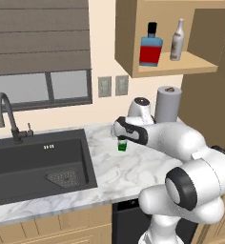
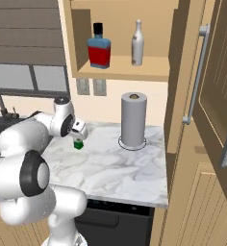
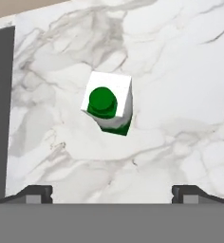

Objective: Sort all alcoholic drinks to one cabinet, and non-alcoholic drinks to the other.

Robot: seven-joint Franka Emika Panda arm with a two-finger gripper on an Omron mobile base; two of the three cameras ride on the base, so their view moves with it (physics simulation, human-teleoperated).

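— Hovering over the marble counter [image 1: 133, 171], what does your gripper [image 3: 112, 192] have hold of?

— Nothing. My jaws stand spread as wide as they go, and the two dark fingertips [image 3: 35, 192] sit far apart at the bottom of the hand view, with bare marble between them.

— Where is the carton?

— The small green-and-white carton [image 3: 109, 105] stands upright on the counter right under my hand, its round green cap facing up at the camera. From the base cameras it shows as a green spot [image 2: 78, 143] just below my wrist, between the dark sink [image 1: 38, 162] and the roll of paper towels [image 2: 133, 118].

— Are you touching it?

— No. My fingertips are clear of it, above and apart.

— And the bottles?

— The squat blue bottle [image 2: 99, 46] with the red label and black cap stands on the shelf of the small open wall cabinet [image 2: 125, 72]. The slim grey long-necked bottle [image 2: 137, 43] stands upright to its right, near but apart.

— What is at the right?

— The tall pantry [image 2: 216, 96] with silver bar handles rises at the counter's right end, just beside the paper towels.
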